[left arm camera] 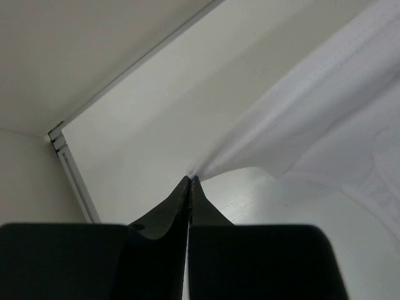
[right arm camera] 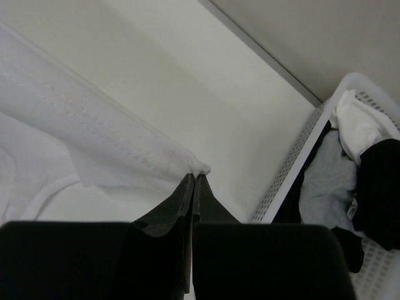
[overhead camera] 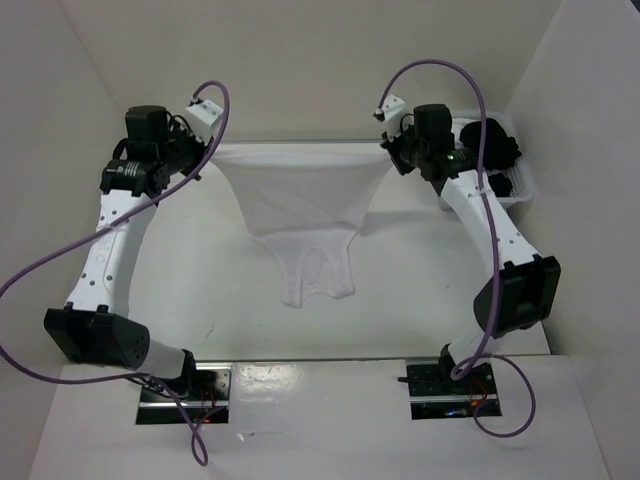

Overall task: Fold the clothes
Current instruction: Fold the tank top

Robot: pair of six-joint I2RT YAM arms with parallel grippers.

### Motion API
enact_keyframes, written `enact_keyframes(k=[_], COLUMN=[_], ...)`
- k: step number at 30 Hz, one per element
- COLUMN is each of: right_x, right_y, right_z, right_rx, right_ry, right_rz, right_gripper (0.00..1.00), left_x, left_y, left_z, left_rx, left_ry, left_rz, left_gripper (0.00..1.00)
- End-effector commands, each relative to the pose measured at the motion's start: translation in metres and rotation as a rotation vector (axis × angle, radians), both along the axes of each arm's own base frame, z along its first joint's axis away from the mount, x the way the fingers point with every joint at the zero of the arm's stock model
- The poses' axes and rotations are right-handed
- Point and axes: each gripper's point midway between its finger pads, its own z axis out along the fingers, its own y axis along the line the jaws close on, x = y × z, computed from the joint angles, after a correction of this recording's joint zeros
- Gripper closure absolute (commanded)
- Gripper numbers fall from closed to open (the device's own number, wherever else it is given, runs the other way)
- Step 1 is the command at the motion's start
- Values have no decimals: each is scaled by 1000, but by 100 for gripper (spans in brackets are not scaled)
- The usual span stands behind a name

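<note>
So, clothes (overhead camera: 300,215): hung as a white sheet across the upper middle of the top view, with the lower end seemingly resting on the desk (overhead camera: 430,290); likely lifted so the fabric could spread flat before a fold.
Left gripper (left arm camera: 190,180): pressed together, pinching one top corner (only a sliver of cloth).
Right gripper (right arm camera: 195,177): pinching the opposite corner likewise, so the top hem stood stretched.
Basket (right arm camera: 290,165): at the right edge, holding other garments, apart from the work.
</note>
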Motion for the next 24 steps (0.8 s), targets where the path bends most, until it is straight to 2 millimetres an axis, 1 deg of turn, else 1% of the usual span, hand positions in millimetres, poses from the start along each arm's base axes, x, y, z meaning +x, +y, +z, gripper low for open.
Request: enact_keyframes(k=[1, 2, 3, 4, 5, 6, 7, 8, 9, 10, 11, 13, 14, 15, 16, 18, 19, 20, 21, 22, 23, 24], right_x=[29, 32, 38, 43, 51, 54, 58, 65, 69, 74, 78, 83, 88, 89, 93, 96, 99, 99, 101, 104, 104, 105], right_y=[4, 3, 5, 4, 4, 5, 6, 8, 9, 10, 10, 9, 10, 9, 10, 11, 11, 11, 12, 13, 13, 13], right_z=[25, 24, 30, 32, 31, 31, 32, 34, 35, 32, 40, 44, 49, 55, 54, 64, 63, 67, 62, 60, 67, 59], right_rx=[8, 3, 9, 7, 3, 3, 4, 6, 7, -2, -1, -3, 1, 1, -7, -2, -2, 0, -4, -4, 0, -6], right_ry=[-94, -93, -114, -126, -127, -129, -132, -139, -144, -140, -160, -168, -181, -195, -197, -215, -212, -221, -208, -206, -219, -201], right_rz=[-30, -40, -40, -50, -59, -59, -59, -59, -59, -55, -65, -74, -74, -83, -79, -79, -79, -79, -79, -79, -79, -79], right_gripper=[100, 100, 100, 100, 100, 100, 100, 100, 100, 100, 100, 100, 100, 100, 100, 100, 100, 100, 100, 100, 100, 100], left_x=[23, 26, 33, 37, 45, 49, 52, 59, 63, 64, 66, 70, 73, 73, 73, 74, 74, 74, 74, 74, 75, 75], left_y=[7, 7, 8, 8, 9, 9, 9, 10, 10, 10, 9, 9, 7, 7, 7, 7, 7, 7, 7, 7, 7, 7], left_z=[32, 40, 40, 45, 40, 51, 54, 51, 53, 61, 63, 63, 63, 63, 63, 65, 65, 65, 65, 60, 62, 57], left_rx=[10, 8, 12, 11, 16, 14, 6, 10, 10, 1, 0, -8, -12, -12, -12, -13, -13, -13, -13, -12, -12, -12], left_ry=[-103, -120, -125, -141, -130, -154, -158, -152, -158, -169, -172, -176, -176, -176, -176, -185, -185, -185, -185, -173, -182, -171], left_rz=[31, 31, 40, 40, 48, 48, 52, 60, 61, 64, 64, 68, 60, 60, 60, 60, 60, 60, 60, 60, 60, 60], left_gripper=[100, 100, 100, 100, 100, 100, 100, 100, 100, 100, 100, 100, 100, 100, 100, 100, 100, 100, 100, 100, 100, 100])
